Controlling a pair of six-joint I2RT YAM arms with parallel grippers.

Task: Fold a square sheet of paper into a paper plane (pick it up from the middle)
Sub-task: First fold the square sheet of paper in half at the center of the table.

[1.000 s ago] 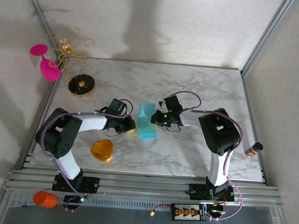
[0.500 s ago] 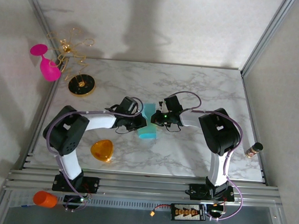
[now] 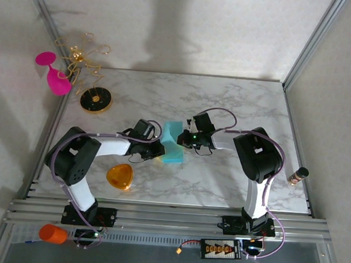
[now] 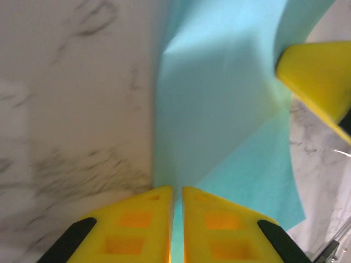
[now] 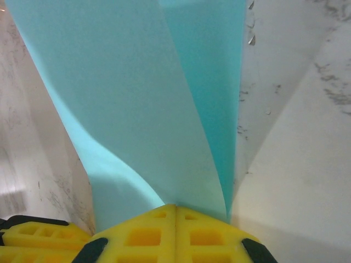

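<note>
A thin, smooth teal-cyan square sheet of paper [image 3: 173,144], partly folded, is at the centre of a white marble-patterned table [image 3: 238,100]. The left gripper [image 4: 177,192] is at one edge with nearly closed, empty yellow fingers. The right gripper [image 5: 175,211] clamps the opposite edge, pads pressed together. The left wrist view reveals a diagonal crease.

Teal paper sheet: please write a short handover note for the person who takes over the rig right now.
Left gripper: slightly open and empty, at an edge of the paper sheet.
Right gripper: shut on the sheet from the opposite side.
Sheet: middle of the table, between both arms.
Done: gripped from the right side only; a diagonal crease shows.
Left: the remaining folds; no pointed plane shape yet.
</note>
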